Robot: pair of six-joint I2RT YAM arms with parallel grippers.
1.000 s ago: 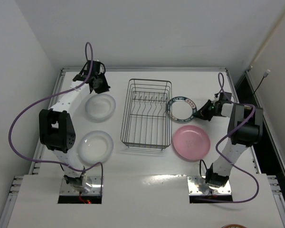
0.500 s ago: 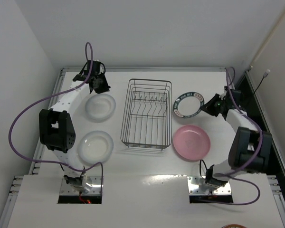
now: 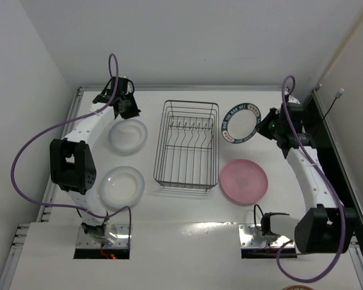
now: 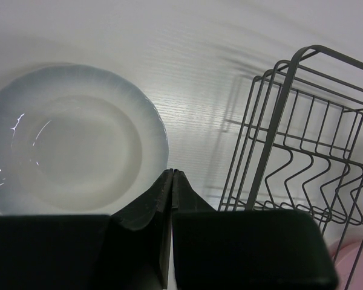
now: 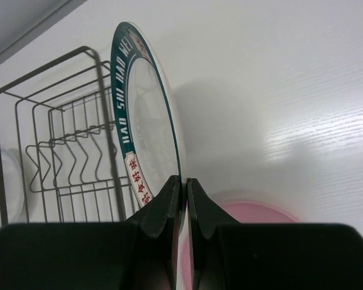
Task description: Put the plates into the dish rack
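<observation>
My right gripper (image 3: 267, 125) (image 5: 183, 181) is shut on the rim of the patterned plate (image 3: 240, 123) (image 5: 146, 121), white with a dark green rim, and holds it tilted in the air right of the dish rack (image 3: 187, 144) (image 5: 66, 151). The pink plate (image 3: 244, 181) (image 5: 248, 212) lies flat on the table below it. Two translucent plates (image 3: 127, 135) (image 3: 120, 186) lie left of the rack. My left gripper (image 3: 132, 111) (image 4: 172, 173) is shut and empty at the far edge of the upper translucent plate (image 4: 72, 154), with the rack (image 4: 302, 157) to its right.
The wire rack holds no plates. The table's raised back rim (image 3: 181, 89) runs behind both grippers, and white walls close in on the left and right.
My right gripper has lifted the patterned plate off the table, tilted it up on edge, and carried it up and back. The left arm has not moved.
</observation>
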